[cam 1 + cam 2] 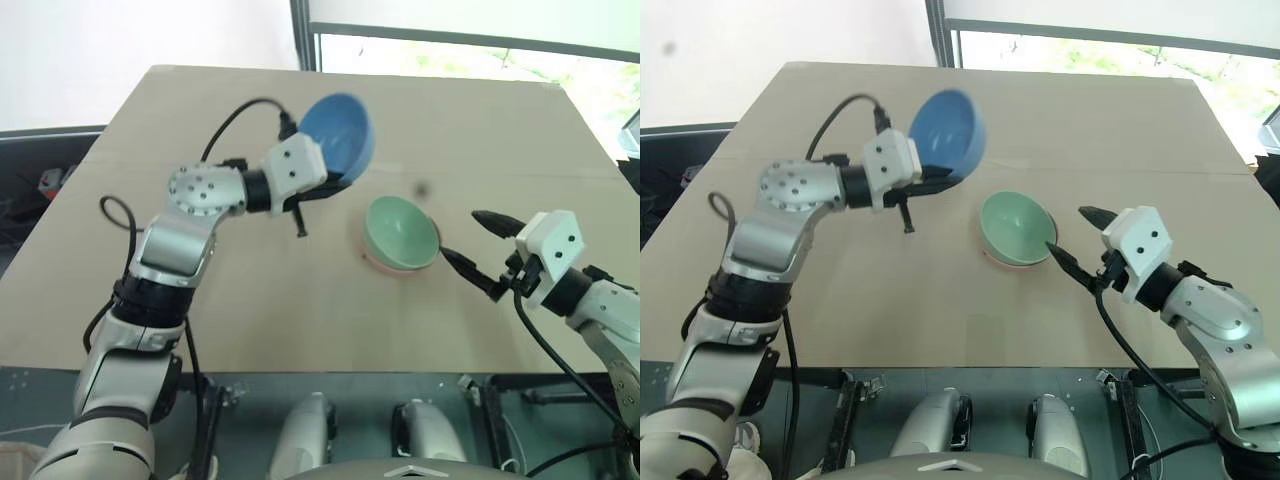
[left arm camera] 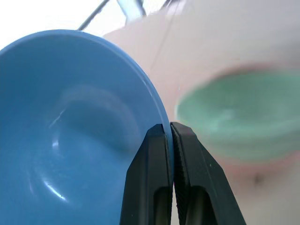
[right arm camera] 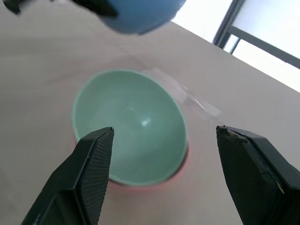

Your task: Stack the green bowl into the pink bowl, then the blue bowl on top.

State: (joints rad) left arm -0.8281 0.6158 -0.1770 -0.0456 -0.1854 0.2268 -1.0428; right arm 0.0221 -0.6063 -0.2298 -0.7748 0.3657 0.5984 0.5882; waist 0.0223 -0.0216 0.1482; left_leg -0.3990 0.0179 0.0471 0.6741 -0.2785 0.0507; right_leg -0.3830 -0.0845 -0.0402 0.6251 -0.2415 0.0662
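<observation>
Three bowls on the go here, all over one big tan surface [image 1: 250, 310] that takes up most of the scene. Biggest of the bowls is the green bowl [image 1: 400, 230], sitting upright right of centre, nested inside the pink bowl [image 1: 380, 263], so all you get of the pink one is a thin salmon rim peeking out underneath on the near-left side. Those two rest on the surface together.

Next up, the blue bowl [image 1: 340, 130] is up off the surface, to the far left of the green/pink pair, tilted so its inside faces toward the near side. The left claw [image 2: 169, 140] is clamped tight on its rim, one finger inside the bowl and one outside, with the rim squeezed between them.

Smallest bit: the right claw [image 1: 473, 245] sits just to the right of the stacked pair, pointing left at them, fingers spread wide apart and gripping nothing. From its wrist view the green bowl sits between the two fingers but clear of only the right one, the left overlapping its lower-left edge.
</observation>
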